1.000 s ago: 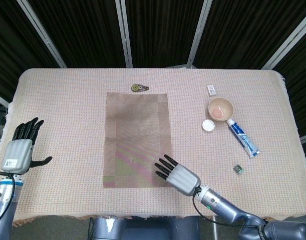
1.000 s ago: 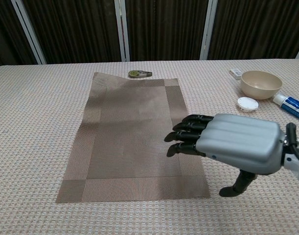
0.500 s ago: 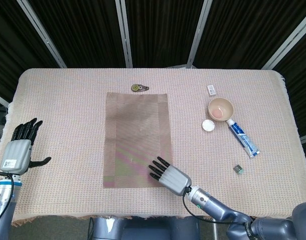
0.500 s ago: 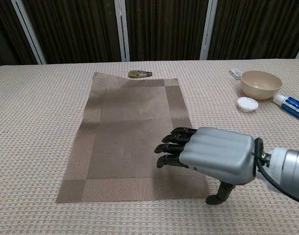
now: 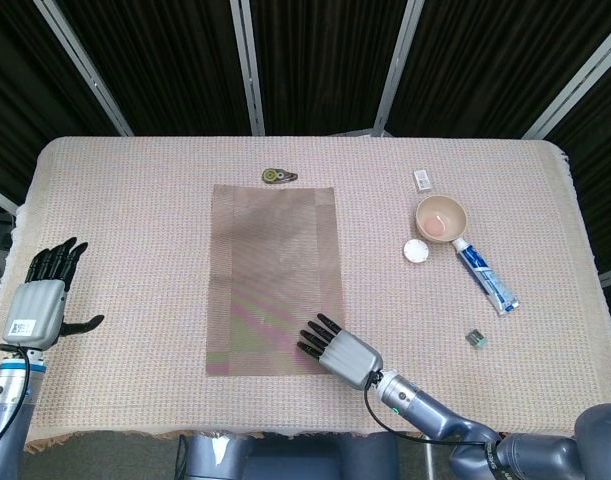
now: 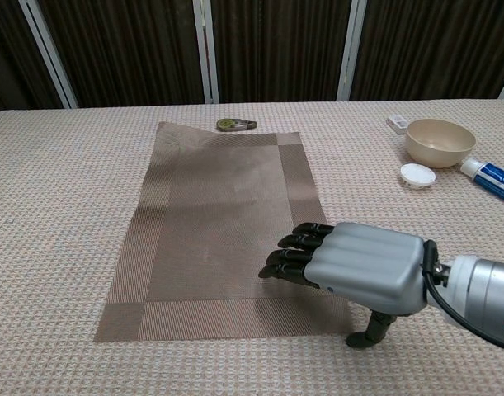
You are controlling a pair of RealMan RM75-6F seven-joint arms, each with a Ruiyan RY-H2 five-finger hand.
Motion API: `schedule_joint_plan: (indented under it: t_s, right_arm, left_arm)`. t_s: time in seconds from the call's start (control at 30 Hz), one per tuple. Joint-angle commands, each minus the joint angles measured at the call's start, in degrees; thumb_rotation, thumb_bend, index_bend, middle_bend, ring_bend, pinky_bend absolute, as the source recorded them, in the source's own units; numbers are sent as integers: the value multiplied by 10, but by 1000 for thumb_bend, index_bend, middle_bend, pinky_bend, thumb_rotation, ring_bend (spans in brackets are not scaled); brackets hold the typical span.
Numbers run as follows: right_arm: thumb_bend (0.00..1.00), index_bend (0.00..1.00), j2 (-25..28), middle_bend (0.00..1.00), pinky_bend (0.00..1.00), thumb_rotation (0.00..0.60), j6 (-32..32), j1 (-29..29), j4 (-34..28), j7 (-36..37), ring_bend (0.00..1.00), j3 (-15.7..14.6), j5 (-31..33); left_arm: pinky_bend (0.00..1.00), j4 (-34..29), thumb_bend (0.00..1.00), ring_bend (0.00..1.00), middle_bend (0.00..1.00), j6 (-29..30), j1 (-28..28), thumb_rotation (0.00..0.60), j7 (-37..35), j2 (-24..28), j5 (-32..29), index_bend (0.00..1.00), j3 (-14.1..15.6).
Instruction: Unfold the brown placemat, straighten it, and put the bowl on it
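Placemat [image 5: 274, 277]: lies unfolded mid-table.
Right hand [image 5: 337, 350]: fingers extended, resting on its near right corner; straightening looks underway.
Left hand [image 5: 40, 300]: fingers spread, holding nothing.
Next: fetch the bowl [image 5: 442, 218], well right.

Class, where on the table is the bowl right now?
In the head view, the bowl sits right of the brown placemat, beside the white lid and toothpaste tube.

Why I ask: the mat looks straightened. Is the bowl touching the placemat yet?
Apart. The head view shows the bowl well right of the placemat, with bare tablecloth between them.
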Motion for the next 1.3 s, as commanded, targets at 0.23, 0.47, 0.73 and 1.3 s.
schedule_joint_plan:
  t_s: [0.23,0.47,0.73,1.3]
  right_arm:
    - [63,136,-12,77,0,600,22,5,21,24,0,7,-17]
    - [76,176,-12,79,0,600,33,6,29,39,0,8,-25]
    - [274,287,-12,103,0,600,36,6,33,53,0,1,-31]
    - [417,775,-1,166,0,600,95,-14,28,115,0,-32,-82]
  left_arm:
    - [0,0,0,0,0,1,0,600,1,-1,1,0,0]
    - [0,-1,0,0,0,0,0,600,1,-1,1,0,1]
    - [0,-3,0,0,0,0,0,600,2,-1,3,0,2]
    - [0,-9,0,0,0,2,2,600,2,0,9,0,5]
